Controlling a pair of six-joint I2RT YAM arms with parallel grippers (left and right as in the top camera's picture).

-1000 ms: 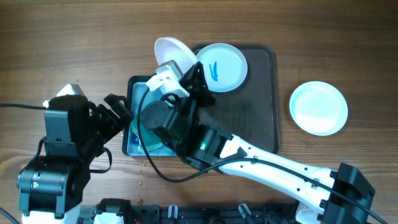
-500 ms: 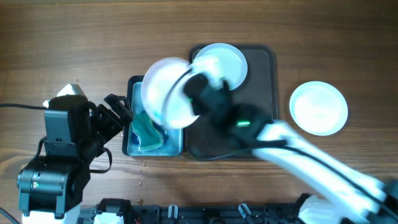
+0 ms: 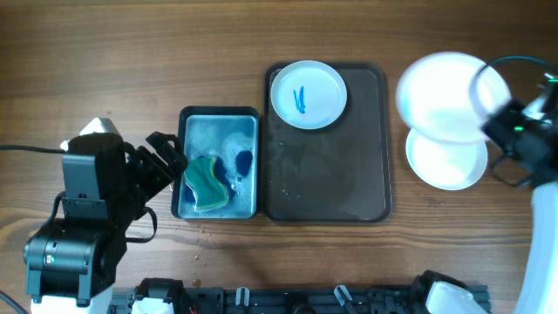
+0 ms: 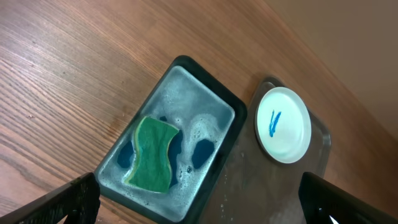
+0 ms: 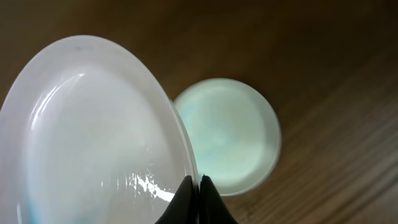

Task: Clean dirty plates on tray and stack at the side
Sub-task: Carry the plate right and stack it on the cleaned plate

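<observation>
- Overhead: the tray [image 3: 327, 179] lies mid-desk [image 3: 105, 52], with one smeared plate [image 3: 308, 94] in its far left corner, a blue mark at the plate's centre.
- Just left of the tray is the basin [image 3: 218, 112], with foamy water, blue patches and a green sponge [image 3: 204, 183] inside.
- The left tool [image 3: 168, 159] sits released at the basin's left edge and grasps nothing.
- To the right, off the tray, a clean plate [image 3: 446, 161] rests on the desk.
- The right tool [image 3: 500, 122] is clenched on the rim of a held plate [image 3: 445, 92], which is blurred and overlaps the clean plate's far edge.
- A second ago the right arm reached over the basin with this plate tilted at the basin's far edge. It has since swung across the tray to the right side, uncovering the sponge.
- The left arm, smeared plate and clean plate have not moved.
- Left wrist: the sponge lies lengthwise in the basin, with the tray and smeared plate beyond. Both dark fingers [image 4: 74, 202] stand far apart at the lower corners.
- Right wrist: the black fingertips pinch the held plate's rim. That plate is tilted and glossy, with the clean plate flat on the desk behind it.
</observation>
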